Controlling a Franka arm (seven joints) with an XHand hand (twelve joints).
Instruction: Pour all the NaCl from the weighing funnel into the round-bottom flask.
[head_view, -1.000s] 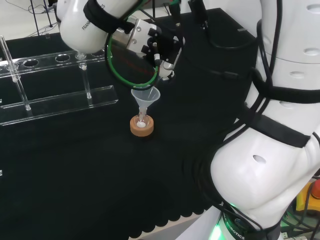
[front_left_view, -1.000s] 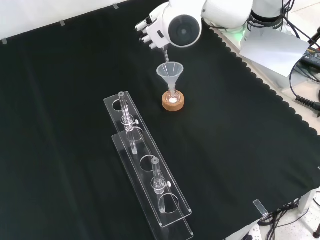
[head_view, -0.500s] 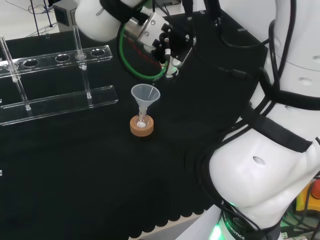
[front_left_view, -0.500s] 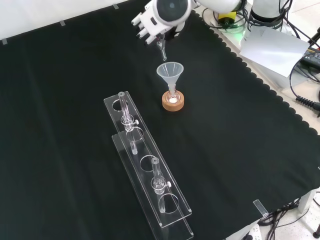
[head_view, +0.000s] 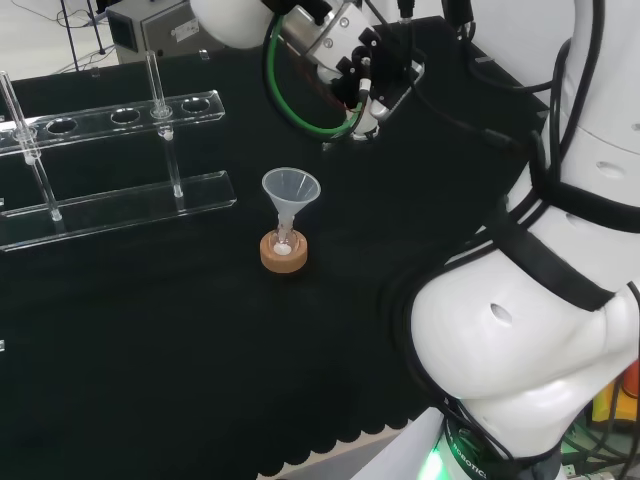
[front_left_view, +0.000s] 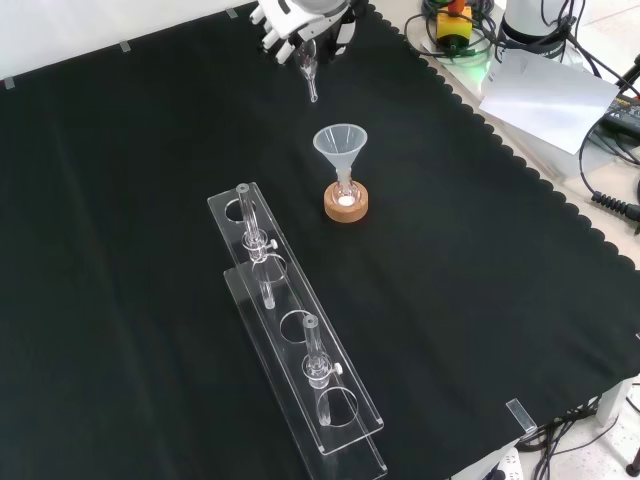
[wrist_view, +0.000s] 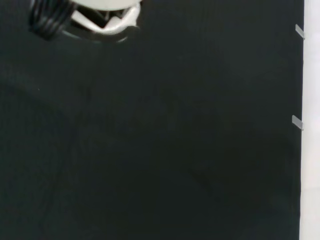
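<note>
Black cloth covers my surface (front_left_view: 480, 300), its scalloped edge running along the right in the front view. Near its middle the round-bottom flask (front_left_view: 346, 199) sits in a cork ring (front_left_view: 347, 205), white powder at its bottom and a clear funnel (front_left_view: 340, 145) standing in its neck. My robot hand (front_left_view: 296, 18) hangs up at the front view's top, fingers curled round the weighing funnel (front_left_view: 309, 72), spout down. A clear rack (front_left_view: 300, 350) with glass tubes stands nearer the camera.

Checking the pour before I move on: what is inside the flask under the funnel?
A small white heap shows at the bottom of the flask, which sits in a cork ring with the funnel in its neck. The ring hides the flask's lower sides.
</note>
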